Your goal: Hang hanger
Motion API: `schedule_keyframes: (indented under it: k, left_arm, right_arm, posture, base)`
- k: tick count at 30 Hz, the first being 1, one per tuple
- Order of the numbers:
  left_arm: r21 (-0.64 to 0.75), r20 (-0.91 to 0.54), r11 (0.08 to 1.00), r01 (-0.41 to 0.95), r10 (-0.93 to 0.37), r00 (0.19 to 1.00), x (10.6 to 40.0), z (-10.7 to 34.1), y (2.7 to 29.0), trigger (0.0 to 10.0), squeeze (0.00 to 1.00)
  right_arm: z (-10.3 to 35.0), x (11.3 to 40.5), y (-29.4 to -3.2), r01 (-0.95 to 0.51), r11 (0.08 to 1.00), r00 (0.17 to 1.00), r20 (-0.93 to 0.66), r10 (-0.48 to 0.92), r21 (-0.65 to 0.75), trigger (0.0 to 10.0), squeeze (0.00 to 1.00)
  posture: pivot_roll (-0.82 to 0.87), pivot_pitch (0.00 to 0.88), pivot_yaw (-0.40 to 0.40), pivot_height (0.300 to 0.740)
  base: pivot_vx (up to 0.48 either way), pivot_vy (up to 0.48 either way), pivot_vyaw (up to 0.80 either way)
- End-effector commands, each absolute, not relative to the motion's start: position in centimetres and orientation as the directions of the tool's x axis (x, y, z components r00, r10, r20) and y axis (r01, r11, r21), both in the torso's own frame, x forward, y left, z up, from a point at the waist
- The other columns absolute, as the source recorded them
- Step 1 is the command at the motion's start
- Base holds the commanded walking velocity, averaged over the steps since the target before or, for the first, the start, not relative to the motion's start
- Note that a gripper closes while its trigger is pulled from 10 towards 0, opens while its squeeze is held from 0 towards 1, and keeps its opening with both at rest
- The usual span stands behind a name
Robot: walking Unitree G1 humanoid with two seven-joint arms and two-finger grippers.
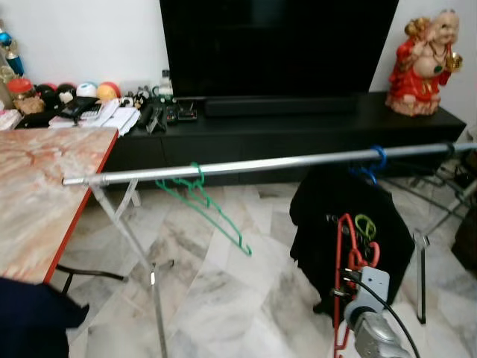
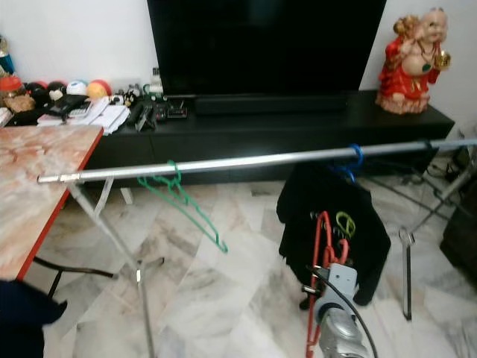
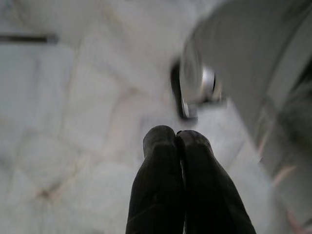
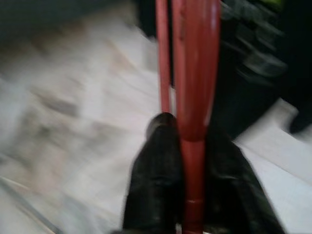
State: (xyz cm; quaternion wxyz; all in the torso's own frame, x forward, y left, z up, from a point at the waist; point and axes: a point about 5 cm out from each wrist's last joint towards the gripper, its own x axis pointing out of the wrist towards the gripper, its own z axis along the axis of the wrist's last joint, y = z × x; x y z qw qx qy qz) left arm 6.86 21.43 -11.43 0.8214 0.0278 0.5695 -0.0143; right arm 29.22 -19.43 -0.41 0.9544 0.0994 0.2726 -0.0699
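R claw (image 4: 187,180) clamped tight on the red hanger (image 1: 346,253), low at near right, w/ hanger standing upright, long axis vertical, hook out to the right. Rail (image 1: 253,164) lies above and beyond it, running left-right across the scene, so hook likely has to go up and fwd over it. R arm is the nearer one. L claw (image 3: 175,146) pressed closed, holding nothing, pointing at floor (image 1: 216,291). Green hanger (image 1: 205,205) and black shirt (image 1: 328,216) already on rail.
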Motion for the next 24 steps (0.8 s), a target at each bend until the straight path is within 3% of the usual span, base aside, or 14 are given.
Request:
schedule_keyframes:
  k: [1,5,24]
  left_arm:
    - [0.036,-0.951,0.997,0.062,0.015,0.309,5.5,-11.6,21.8,10.0,0.0]
    - [0.034,-0.951,0.997,0.072,0.01,0.308,5.6,-11.6,21.8,10.0,0.0]
    - [0.04,-0.952,0.993,0.109,0.005,0.306,5.7,-11.6,21.8,10.0,0.0]
  right_arm:
    - [0.0,29.7,-18.8,0.146,0.977,0.855,-0.517,-0.046,0.155,10.0,0.0]
    - [0.2,29.9,-18.4,0.107,0.981,0.864,-0.503,-0.012,0.16,10.0,0.0]
    - [1.5,30.5,-18.6,0.196,0.969,0.908,-0.401,-0.123,0.147,10.0,0.0]
  posture:
    - [0.02,0.0,-0.025,0.74]
    - [0.02,0.001,-0.024,0.74]
    - [0.03,0.035,-0.024,0.74]
  base:
    - [0.472,0.0,0.0]
    - [0.456,0.0,0.0]
    - [0.0,0.0,0.0]
